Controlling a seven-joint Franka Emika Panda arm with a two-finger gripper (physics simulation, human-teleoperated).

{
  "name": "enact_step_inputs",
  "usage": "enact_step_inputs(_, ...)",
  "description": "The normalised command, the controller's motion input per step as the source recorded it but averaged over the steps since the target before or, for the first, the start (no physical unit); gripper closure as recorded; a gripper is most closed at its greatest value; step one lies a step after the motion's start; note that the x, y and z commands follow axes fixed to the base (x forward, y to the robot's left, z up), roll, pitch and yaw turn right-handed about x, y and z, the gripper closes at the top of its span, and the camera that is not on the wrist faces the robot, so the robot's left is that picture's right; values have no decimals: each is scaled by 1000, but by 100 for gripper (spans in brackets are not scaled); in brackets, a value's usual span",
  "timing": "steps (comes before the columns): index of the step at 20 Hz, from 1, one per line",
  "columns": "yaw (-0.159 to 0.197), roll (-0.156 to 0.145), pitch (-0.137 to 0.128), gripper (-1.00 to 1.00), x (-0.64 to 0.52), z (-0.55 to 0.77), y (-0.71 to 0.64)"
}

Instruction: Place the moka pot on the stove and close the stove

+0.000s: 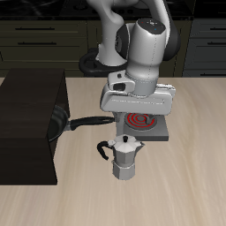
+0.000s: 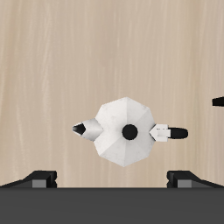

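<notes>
The silver faceted moka pot (image 1: 125, 157) stands upright on the wooden table, just in front of the stove (image 1: 146, 124), a small grey plate whose spiral coil glows red. Seen from above in the wrist view, the moka pot (image 2: 127, 131) shows its black lid knob, its black handle to one side and its spout to the other. My gripper (image 1: 134, 109) hangs over the near edge of the stove, above and slightly behind the pot. The gripper (image 2: 112, 179) is open, its fingertips (image 2: 39, 178) spread wide with nothing between them, and it does not touch the pot.
A black frying pan (image 1: 58, 122) rests on the table, partly hidden behind a large black box (image 1: 26, 132) beside the stove, its long handle (image 1: 93, 121) reaching toward the stove and my gripper. Dark cabinets line the back.
</notes>
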Motion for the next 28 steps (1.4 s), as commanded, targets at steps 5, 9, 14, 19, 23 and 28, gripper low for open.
enact_step_inputs(5,-15,-1,12,-100,60,-176,11)
enact_step_inputs(9,-24,-12,1,-100,-15,-102,-58)
enact_step_inputs(14,-24,-15,14,-100,-23,-113,-127)
enact_step_inputs(19,-18,-23,5,-100,-27,-81,-119)
enact_step_inputs(23,-1,-12,11,-100,-8,-107,-78)
enact_step_inputs(28,-12,-15,9,-100,14,-161,-95)
